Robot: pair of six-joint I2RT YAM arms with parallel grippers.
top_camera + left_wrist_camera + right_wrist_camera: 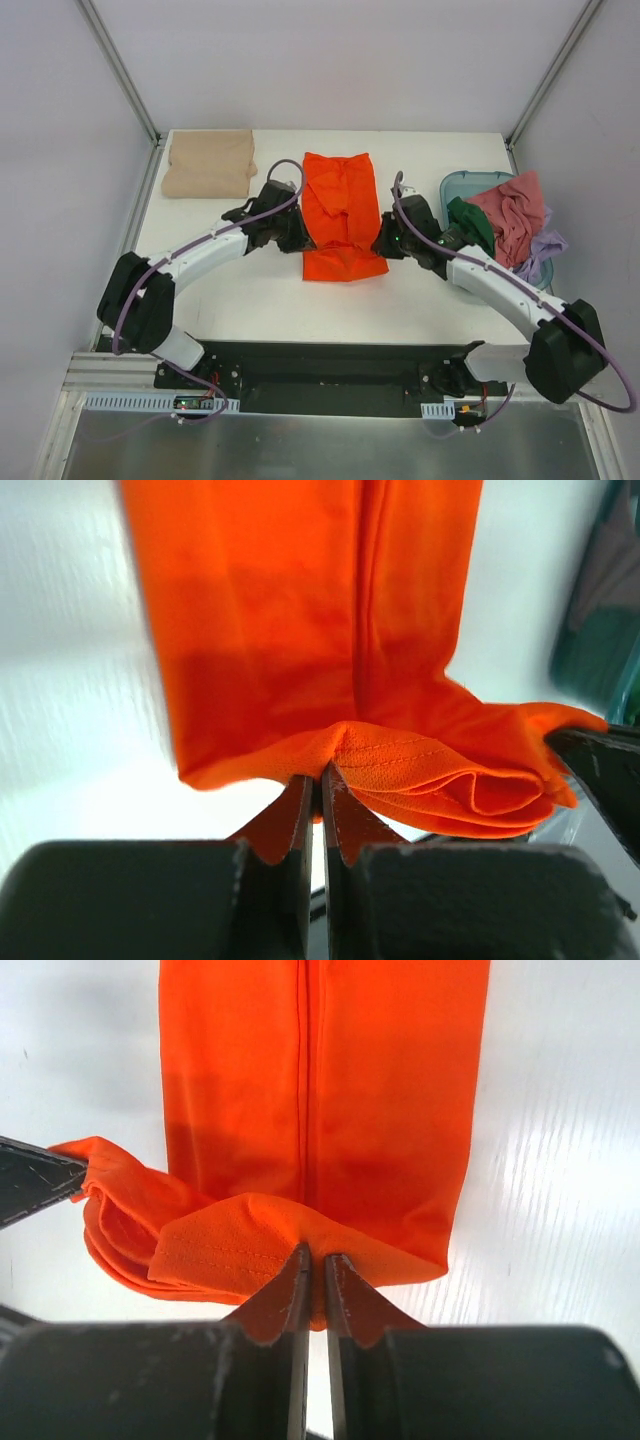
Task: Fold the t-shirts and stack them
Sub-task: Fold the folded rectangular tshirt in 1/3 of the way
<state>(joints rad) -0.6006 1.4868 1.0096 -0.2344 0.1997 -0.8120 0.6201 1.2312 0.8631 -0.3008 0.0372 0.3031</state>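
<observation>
The bright orange t-shirt (338, 215) lies as a long folded strip in the middle of the white table. My left gripper (297, 238) is shut on its near left hem; the left wrist view shows the cloth (330, 660) pinched between the jaws (320, 780). My right gripper (385, 245) is shut on its near right hem, seen in the right wrist view (316, 1260) with the cloth (320, 1110) bunched up. The near end is lifted and folding over. A folded tan-beige t-shirt (210, 163) lies at the far left.
A teal plastic tub (470, 186) at the right holds dark green (472, 222), pink (515, 215) and lilac (545, 248) garments. Metal frame posts stand at the table's far corners.
</observation>
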